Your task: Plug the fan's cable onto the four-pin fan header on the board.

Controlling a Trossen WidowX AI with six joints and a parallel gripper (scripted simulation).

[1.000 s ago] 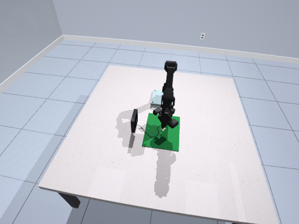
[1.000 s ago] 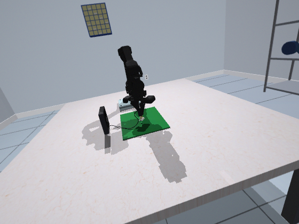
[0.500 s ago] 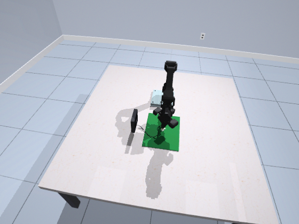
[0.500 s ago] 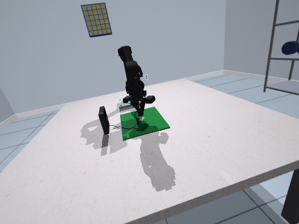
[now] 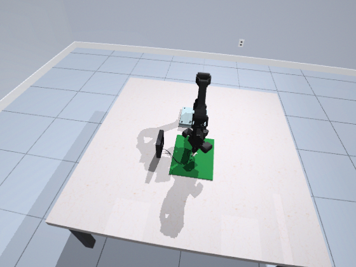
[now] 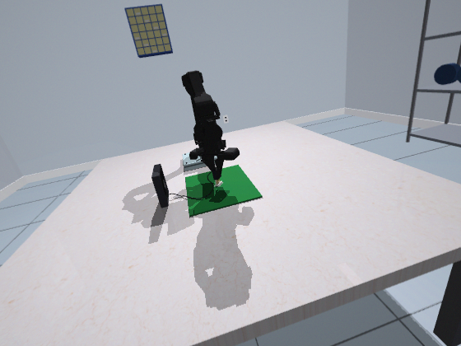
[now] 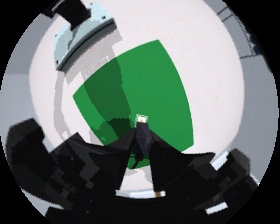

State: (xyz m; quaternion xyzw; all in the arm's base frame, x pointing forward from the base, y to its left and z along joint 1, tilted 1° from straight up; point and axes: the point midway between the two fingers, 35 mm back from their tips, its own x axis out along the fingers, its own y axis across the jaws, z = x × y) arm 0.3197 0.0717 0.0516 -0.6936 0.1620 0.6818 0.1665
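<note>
1 tool (image 6: 218, 181) clamps the plug (image 7: 141, 118) – poised over the board (image 6: 243, 187).

I see the green board (image 5: 203, 168) lying flat on the table, a thin square. At its 9 o'clock the black fan (image 5: 159, 143) stands on edge, just off the board's left side. Its thin dark cable (image 5: 170, 155) runs from the fan across the board's edge to the small white plug (image 5: 194, 154), which sits low over the board's middle, held in my gripper (image 5: 194, 152).
</note>
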